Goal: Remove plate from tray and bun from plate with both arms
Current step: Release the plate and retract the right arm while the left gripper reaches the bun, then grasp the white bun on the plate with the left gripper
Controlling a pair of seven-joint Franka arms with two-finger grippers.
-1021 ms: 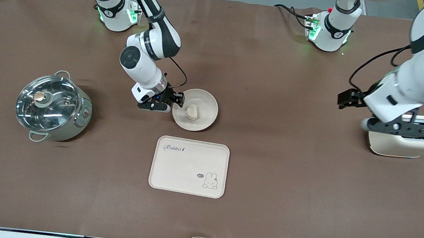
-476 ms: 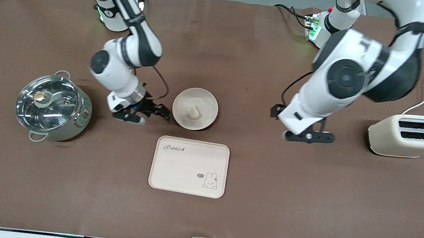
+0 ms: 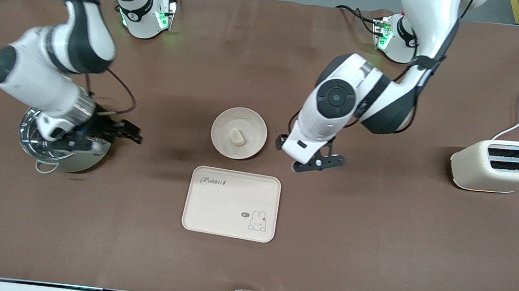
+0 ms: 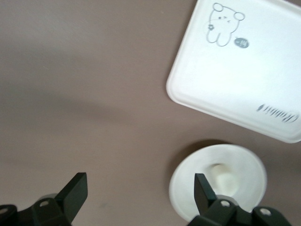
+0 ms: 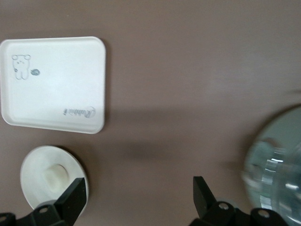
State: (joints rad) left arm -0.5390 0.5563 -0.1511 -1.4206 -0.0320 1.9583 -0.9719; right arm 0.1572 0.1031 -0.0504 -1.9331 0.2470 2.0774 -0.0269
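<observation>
Plate (image 3: 239,133) sits on the bench (image 3: 375,235) mid-frame, clear of the tray (image 3: 231,204) just below it, so step 1 looks done. Bun (image 3: 236,137) is on the plate; that's left. Left tool (image 3: 318,162) hangs beside the plate, jaws wide, empty. Right tool (image 3: 96,135) over the steel pot (image 3: 62,153) at frame's left edge, open, empty.

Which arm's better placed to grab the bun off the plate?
Probably the left: its open gripper hangs beside the plate holding the bun, while the right gripper, also open, is over the pot.
</observation>
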